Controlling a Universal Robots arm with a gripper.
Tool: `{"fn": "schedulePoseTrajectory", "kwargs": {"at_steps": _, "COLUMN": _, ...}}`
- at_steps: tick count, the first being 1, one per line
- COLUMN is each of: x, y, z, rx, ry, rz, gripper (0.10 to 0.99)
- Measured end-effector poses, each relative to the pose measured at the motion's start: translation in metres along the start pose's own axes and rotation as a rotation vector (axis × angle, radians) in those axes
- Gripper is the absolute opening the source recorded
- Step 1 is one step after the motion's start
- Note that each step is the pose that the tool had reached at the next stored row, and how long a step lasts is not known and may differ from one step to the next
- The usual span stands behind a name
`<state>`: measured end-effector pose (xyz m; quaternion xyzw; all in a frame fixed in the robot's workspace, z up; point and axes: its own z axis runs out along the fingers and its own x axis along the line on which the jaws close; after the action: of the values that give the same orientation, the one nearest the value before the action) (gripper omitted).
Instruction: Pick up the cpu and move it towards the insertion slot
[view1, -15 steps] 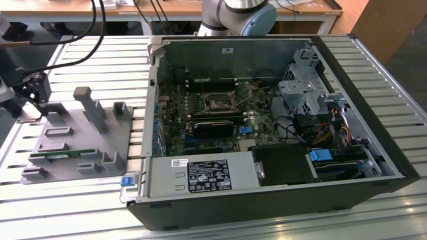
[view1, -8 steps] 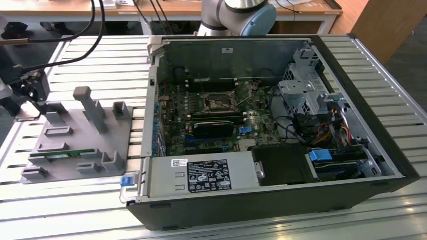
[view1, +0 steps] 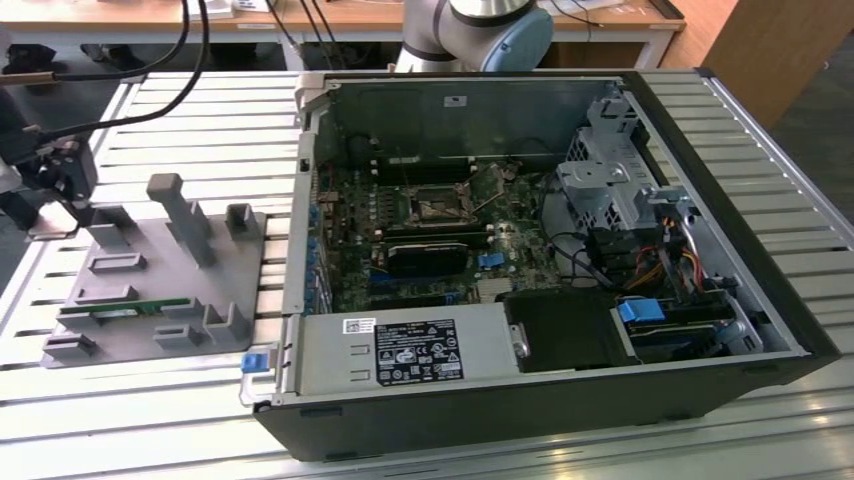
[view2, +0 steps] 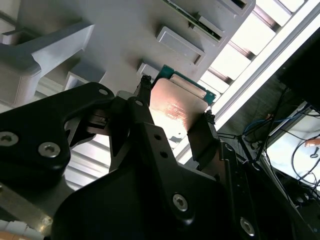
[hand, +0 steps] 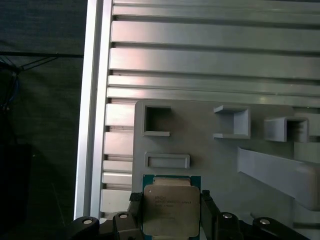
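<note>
Cpu (hand: 171, 206), clamped edge to edge in the claw (hand: 170, 197), over grey fixture plate (hand: 200, 150)

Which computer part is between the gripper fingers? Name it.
The square silver chip, flanked by the gripper; the green memory stick lies apart.

The cpu (hand: 171, 207) is partly cut off by the first wrist view's edge.

the arm (view1: 447, 35) at the top middle of the exterior view is silver-grey with a pale blue joint cap (view1: 518, 38). in both wrist views the gripper (view2: 176, 100) (hand: 170, 197) is matte black, angular, with silver hex screws (view2: 180, 201).
</note>
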<state>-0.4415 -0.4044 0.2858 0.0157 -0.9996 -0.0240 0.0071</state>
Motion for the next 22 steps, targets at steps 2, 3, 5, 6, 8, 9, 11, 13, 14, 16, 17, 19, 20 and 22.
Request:
{"fn": "schedulePoseTrajectory", "kwargs": {"at_steps": 2, "x": 0.0, "y": 0.0001, "z": -0.0009, "rx": 0.0, "ry": -0.0001, "rz": 0.0, "gripper": 0.545}}
{"fn": "schedulePoseTrajectory", "kwargs": {"at_steps": 3, "x": 0.0, "y": 0.0001, "z": -0.0013, "rx": 0.0, "ry": -0.0002, "rz": 0.0, "gripper": 0.545}}
{"fn": "schedulePoseTrajectory", "kwargs": {"at_steps": 5, "x": 0.0, "y": 0.0001, "z": -0.0022, "rx": 0.0, "ry": 0.0, "rz": 0.0, "gripper": 0.545}}
{"fn": "schedulePoseTrajectory", "kwargs": {"at_steps": 6, "x": 0.0, "y": 0.0001, "z": -0.0026, "rx": 0.0, "ry": -0.0001, "rz": 0.0, "gripper": 0.545}}
{"fn": "schedulePoseTrajectory", "kwargs": {"at_steps": 8, "x": 0.0, "y": 0.0002, "z": -0.0035, "rx": 0.0, "ry": 0.0, "rz": 0.0, "gripper": 0.545}}
{"fn": "schedulePoseTrajectory", "kwargs": {"at_steps": 9, "x": 0.0, "y": 0.0002, "z": -0.0039, "rx": 0.001, "ry": -0.0001, "rz": 0.0, "gripper": 0.545}}
{"fn": "schedulePoseTrajectory", "kwargs": {"at_steps": 11, "x": 0.0001, "y": 0.0002, "z": -0.0046, "rx": 0.001, "ry": -0.0002, "rz": 0.0, "gripper": 0.545}}
{"fn": "schedulePoseTrajectory", "kwargs": {"at_steps": 13, "x": 0.0001, "y": 0.0003, "z": -0.0056, "rx": 0.001, "ry": 0.0, "rz": 0.0, "gripper": 0.545}}
{"fn": "schedulePoseTrajectory", "kwargs": {"at_steps": 14, "x": 0.0001, "y": 0.0003, "z": -0.006, "rx": 0.002, "ry": 0.0, "rz": 0.0, "gripper": 0.545}}
{"fn": "schedulePoseTrajectory", "kwargs": {"at_steps": 16, "x": 0.0001, "y": 0.0003, "z": -0.0066, "rx": 0.002, "ry": -0.0001, "rz": 0.0, "gripper": 0.545}}
{"fn": "schedulePoseTrajectory", "kwargs": {"at_steps": 17, "x": 0.0001, "y": 0.0003, "z": -0.007, "rx": 0.002, "ry": 0.0, "rz": 0.0, "gripper": 0.545}}
{"fn": "schedulePoseTrajectory", "kwargs": {"at_steps": 19, "x": 0.0001, "y": 0.0004, "z": -0.0078, "rx": 0.002, "ry": 0.0001, "rz": 0.0, "gripper": 0.545}}
{"fn": "schedulePoseTrajectory", "kwargs": {"at_steps": 20, "x": 0.0001, "y": 0.0004, "z": -0.0081, "rx": 0.002, "ry": 0.0, "rz": 0.0, "gripper": 0.545}}
{"fn": "schedulePoseTrajectory", "kwargs": {"at_steps": 22, "x": 0.0001, "y": 0.0004, "z": -0.009, "rx": 0.002, "ry": 0.0, "rz": 0.0, "gripper": 0.545}}
